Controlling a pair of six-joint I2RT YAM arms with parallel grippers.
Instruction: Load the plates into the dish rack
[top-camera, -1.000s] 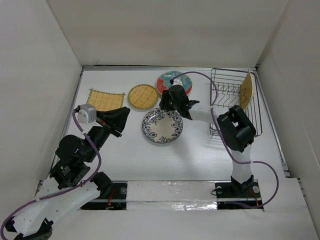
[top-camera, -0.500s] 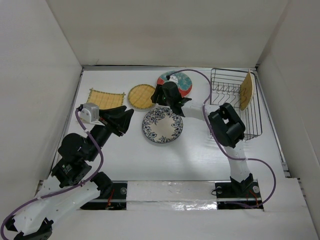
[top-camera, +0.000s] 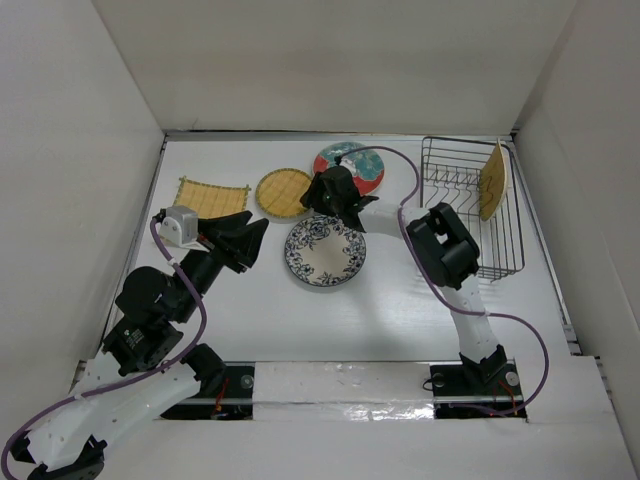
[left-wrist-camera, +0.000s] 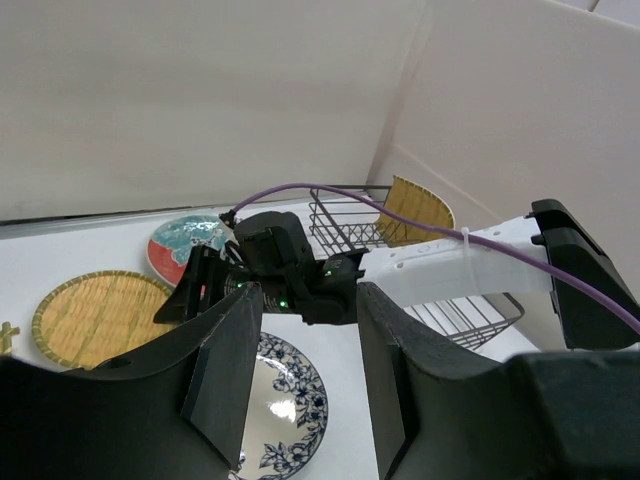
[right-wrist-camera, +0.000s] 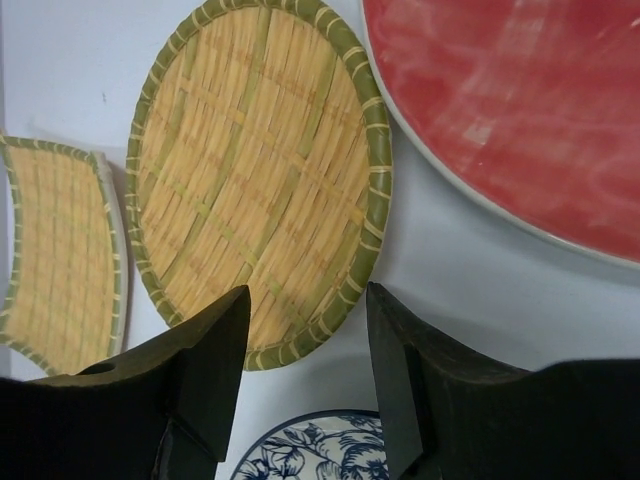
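Observation:
The blue-and-white floral plate (top-camera: 325, 252) lies flat mid-table. Behind it lie the round woven plate (top-camera: 284, 192), the square woven plate (top-camera: 210, 199) and the red-rimmed plate (top-camera: 358, 162). The black wire dish rack (top-camera: 470, 215) stands at the right, with a yellow woven plate (top-camera: 492, 180) upright in it. My right gripper (top-camera: 315, 198) hovers open above the near edge of the round woven plate (right-wrist-camera: 260, 180), with the floral plate's rim (right-wrist-camera: 320, 450) just below its fingers. My left gripper (top-camera: 252, 235) is open and empty, left of the floral plate (left-wrist-camera: 285, 400).
White walls enclose the table on three sides. The right arm reaches across in front of the rack (left-wrist-camera: 350, 215). The red-rimmed plate (right-wrist-camera: 520, 110) lies close to the right of the right gripper (right-wrist-camera: 305, 295). Both arm bases sit on the taped near edge (top-camera: 340, 385).
My left gripper has opened and edged a little toward the floral plate. My right gripper has swung left, from the floral plate's far rim to the round woven plate's near edge.

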